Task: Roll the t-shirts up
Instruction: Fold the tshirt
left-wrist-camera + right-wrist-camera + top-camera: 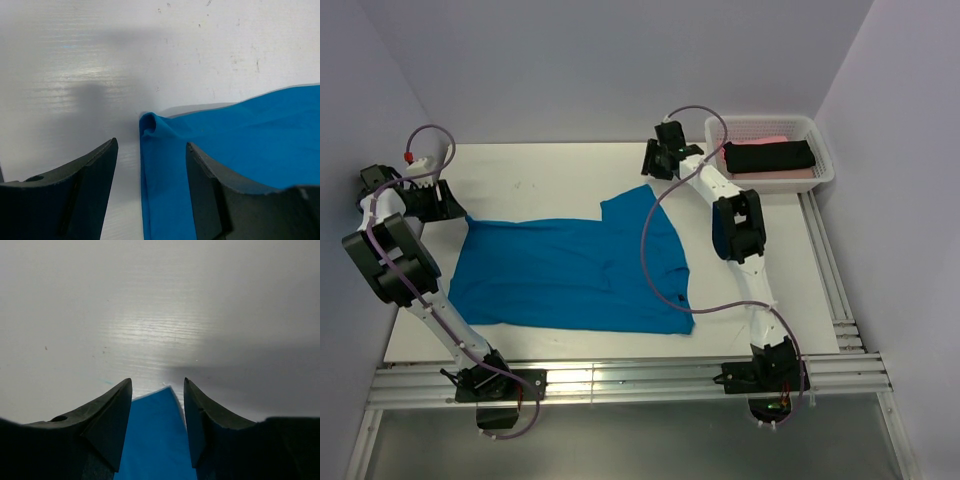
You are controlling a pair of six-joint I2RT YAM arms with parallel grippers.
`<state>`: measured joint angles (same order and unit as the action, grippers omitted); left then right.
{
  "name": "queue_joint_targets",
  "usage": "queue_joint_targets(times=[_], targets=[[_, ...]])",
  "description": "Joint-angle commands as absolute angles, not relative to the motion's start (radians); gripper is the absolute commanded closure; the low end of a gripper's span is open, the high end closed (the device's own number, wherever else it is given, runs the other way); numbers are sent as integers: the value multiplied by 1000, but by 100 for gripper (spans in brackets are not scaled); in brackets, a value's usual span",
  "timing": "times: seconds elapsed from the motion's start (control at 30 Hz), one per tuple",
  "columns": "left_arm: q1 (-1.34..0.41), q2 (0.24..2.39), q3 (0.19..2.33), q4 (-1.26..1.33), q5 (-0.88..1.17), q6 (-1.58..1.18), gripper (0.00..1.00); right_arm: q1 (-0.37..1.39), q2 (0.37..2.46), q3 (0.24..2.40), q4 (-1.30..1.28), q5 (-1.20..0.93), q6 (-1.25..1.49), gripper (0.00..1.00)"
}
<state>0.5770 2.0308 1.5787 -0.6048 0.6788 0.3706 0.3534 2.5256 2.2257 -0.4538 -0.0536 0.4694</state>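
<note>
Turquoise t-shirt [570,275] lies flat, a corner inside the spread left hand [152,146] and the spread right hand [158,384].

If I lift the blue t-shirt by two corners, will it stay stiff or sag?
Probably floppy: the blue t-shirt lies flat with soft wrinkles, and its corner by the left hand curls over. Likely light; the middle would probably sag.

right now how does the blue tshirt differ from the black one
The blue t-shirt lies spread out on the table; the black t-shirt sits folded small in the basket on a pink shirt. The blue t-shirt's corners lie between the open fingers of the left gripper and right gripper; no gripper is near the black t-shirt. Both are plain cloth.
</note>
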Motion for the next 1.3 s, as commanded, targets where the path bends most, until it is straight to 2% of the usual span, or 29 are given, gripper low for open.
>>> queue_joint_targets(times=[0.0,0.17,0.43,0.7,0.93,1.0,1.1,1.13,1.17,1.27], targets=[[571,2008,1608,-598,681,362,37,393,2577,2335,-584,21,459,47],[566,2011,1611,-607,681,365,37,410,2563,2321,-595,86,477,50],[555,2013,1609,-607,680,361,37,413,2618,2394,-692,71,497,55],[546,2014,1606,-600,666,362,37,422,2566,2335,-635,176,474,54],[545,2022,1606,-601,649,371,37,430,2597,2390,-667,169,469,54],[545,2025,1606,-604,650,371,37,430,2595,2387,-667,175,472,56],[545,2026,1605,-603,649,371,37,430,2599,2395,-672,172,472,64],[543,2026,1606,-601,649,371,37,430,2599,2392,-670,169,472,72],[543,2026,1605,-603,650,373,37,430,2596,2384,-664,158,469,75],[543,2031,1600,-604,650,380,37,426,2568,2326,-612,120,460,80]])
